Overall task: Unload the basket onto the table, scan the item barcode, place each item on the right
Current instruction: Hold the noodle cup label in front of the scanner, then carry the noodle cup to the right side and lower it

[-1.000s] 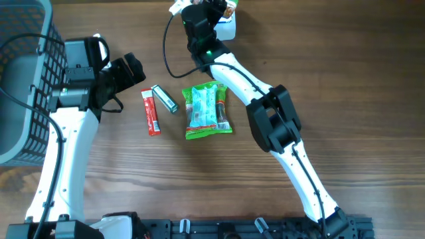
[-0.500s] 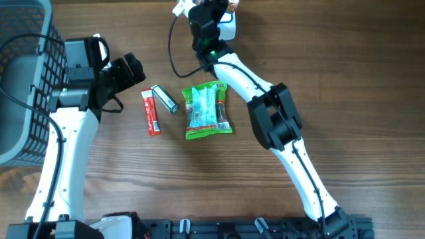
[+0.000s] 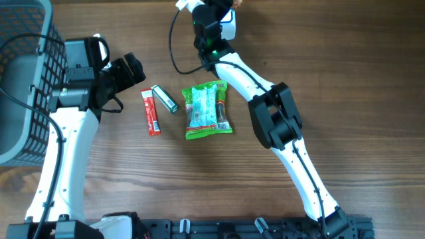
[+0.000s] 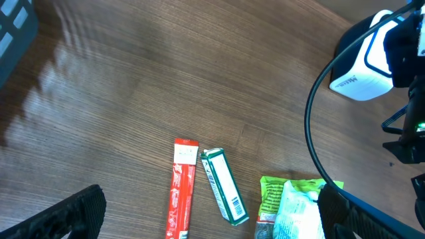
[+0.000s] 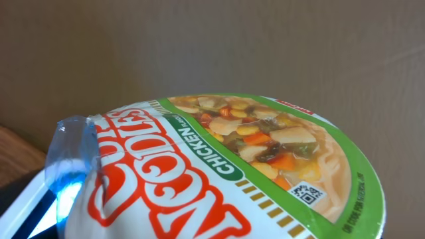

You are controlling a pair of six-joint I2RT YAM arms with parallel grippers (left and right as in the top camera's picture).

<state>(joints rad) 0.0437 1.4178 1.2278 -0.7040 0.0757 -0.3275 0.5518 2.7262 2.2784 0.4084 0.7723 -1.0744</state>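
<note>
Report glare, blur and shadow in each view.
Overhead: even light, sharp, shadows soft. Left wrist: pale glare on the table top left; its own fingers dark and blurred. Right wrist: noodle cup print sharp mid-frame, near rim and bluish finger soft.

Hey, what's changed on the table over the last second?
The right gripper, holding the noodle cup, shifted slightly toward the table's far edge, near the white scanner. Nothing was grabbed or released. The left gripper, red packet, small box and green bag stayed put.
</note>
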